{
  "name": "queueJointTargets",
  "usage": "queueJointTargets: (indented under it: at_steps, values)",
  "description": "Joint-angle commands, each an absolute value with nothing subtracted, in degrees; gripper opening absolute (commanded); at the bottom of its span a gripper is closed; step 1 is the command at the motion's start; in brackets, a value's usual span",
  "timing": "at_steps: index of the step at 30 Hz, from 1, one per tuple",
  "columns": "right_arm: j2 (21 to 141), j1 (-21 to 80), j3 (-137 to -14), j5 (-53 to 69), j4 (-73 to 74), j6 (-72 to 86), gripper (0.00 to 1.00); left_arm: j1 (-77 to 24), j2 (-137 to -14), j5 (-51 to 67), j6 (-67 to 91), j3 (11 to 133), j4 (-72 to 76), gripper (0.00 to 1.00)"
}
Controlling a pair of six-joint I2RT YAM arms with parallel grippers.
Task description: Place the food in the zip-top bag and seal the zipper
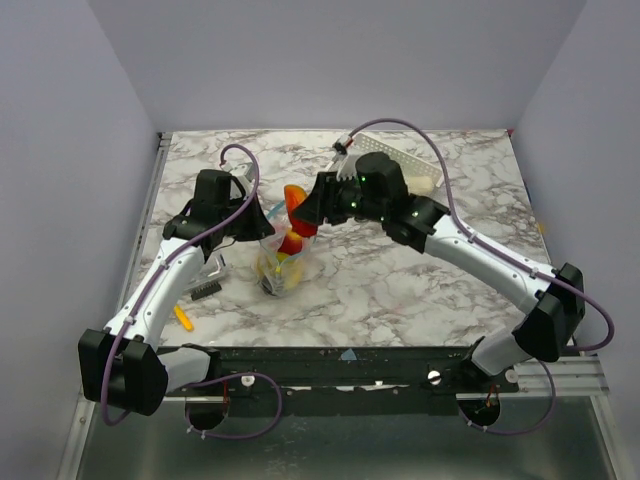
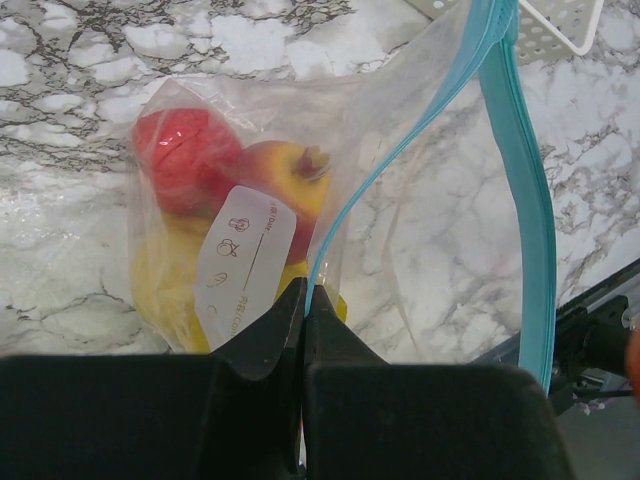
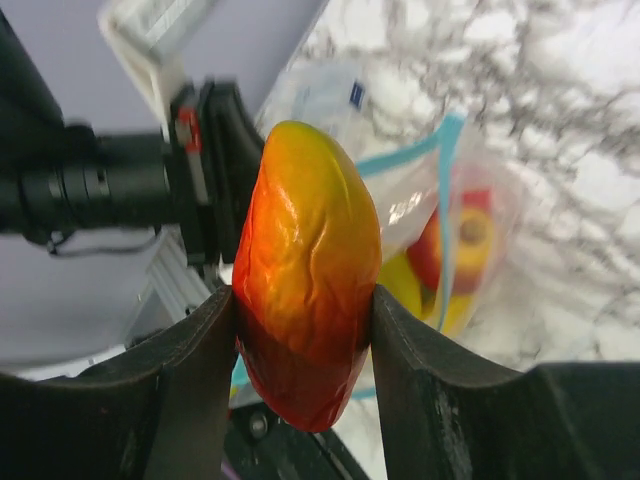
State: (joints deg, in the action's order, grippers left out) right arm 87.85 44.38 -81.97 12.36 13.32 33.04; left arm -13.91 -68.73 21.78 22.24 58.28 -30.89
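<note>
The left gripper [image 2: 303, 300] was clamped shut on the rim of the clear bag [image 2: 420, 250] beside its blue zipper [image 2: 525, 200], the mouth gaping, with red and yellow toy fruit [image 2: 180, 160] inside. The bag sat mid-table on the marble table [image 2: 80, 60]. The right gripper [image 3: 305, 300] pinched an orange-red mango [image 3: 310, 200] between its fingers, near the bag's mouth.

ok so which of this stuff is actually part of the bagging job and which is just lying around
Part of the job: zip-top bag and its zipper; food already inside; orange-red fruit in the right gripper; left gripper pinching the bag's mouth edge.
Lying about: white perforated basket; small orange piece by the left arm, too small to identify.
</note>
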Motion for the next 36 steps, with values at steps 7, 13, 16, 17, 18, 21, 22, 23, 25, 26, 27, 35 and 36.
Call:
queueJointTargets:
  at_steps: [7, 13, 16, 17, 18, 21, 22, 23, 25, 26, 27, 35, 36]
  values:
    - [87.7, 49.9, -73.0, 0.6, 6.9, 37.8, 0.58, -12.9, -67.5, 22.8, 22.2, 57.5, -30.0, 0.00]
    - [89.9, 50.1, -74.5, -0.5, 8.4, 39.8, 0.82, -12.8, -67.5, 22.6, 22.1, 57.5, -29.8, 0.00]
    - [90.1, 50.1, -74.9, -0.4, 9.0, 40.1, 0.87, -12.8, -67.3, 22.5, 22.1, 57.4, -29.9, 0.00]
    - [89.8, 50.1, -75.0, -0.8, 9.5, 39.9, 0.87, -12.9, -67.2, 22.4, 22.1, 57.4, -29.8, 0.00]
    - [89.4, 50.1, -75.1, -1.7, 9.8, 39.5, 0.87, -12.8, -67.2, 22.4, 22.1, 57.3, -29.9, 0.00]
    - [87.6, 50.1, -76.1, -6.0, 11.8, 37.5, 0.87, -12.9, -67.1, 22.5, 22.1, 57.2, -29.8, 0.00]
    - [87.0, 50.0, -76.3, -7.2, 12.1, 36.7, 0.87, -12.8, -67.1, 22.6, 22.1, 57.1, -29.8, 0.00]
    - [86.4, 49.9, -76.9, -8.8, 12.6, 35.6, 0.87, -12.8, -67.2, 22.8, 22.1, 57.1, -29.8, 0.00]
    - [85.9, 49.4, -78.0, -12.1, 13.8, 33.7, 0.86, -12.8, -67.3, 23.0, 22.2, 57.1, -29.7, 0.00]
    - [85.8, 49.0, -78.7, -13.5, 14.5, 32.9, 0.84, -12.8, -67.2, 23.1, 22.2, 57.1, -29.6, 0.00]
    - [85.9, 48.3, -79.2, -14.9, 14.8, 32.1, 0.84, -12.8, -67.3, 23.2, 22.2, 57.1, -29.7, 0.00]
    - [91.0, 36.0, -81.1, -21.5, 16.1, 36.5, 0.82, -12.8, -67.6, 22.3, 21.9, 57.1, -29.8, 0.00]
    - [92.1, 34.0, -81.4, -21.8, 16.0, 37.9, 0.82, -12.8, -67.8, 22.2, 21.9, 57.1, -29.8, 0.00]
